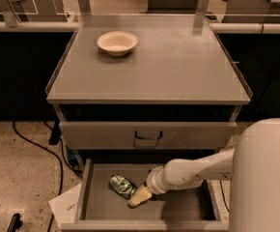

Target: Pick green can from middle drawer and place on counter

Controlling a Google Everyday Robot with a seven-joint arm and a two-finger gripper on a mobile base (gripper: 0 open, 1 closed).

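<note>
Camera view: tool (139,197) sits inside the middle drawer (181,212), just beside the green can (121,185); grip state cannot be told.

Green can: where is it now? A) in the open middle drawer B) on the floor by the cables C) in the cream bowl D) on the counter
A: the green can lies on the floor of the middle drawer, with the pincer down in that drawer just right of it; the counter above carries the cream bowl, not the can.
</note>
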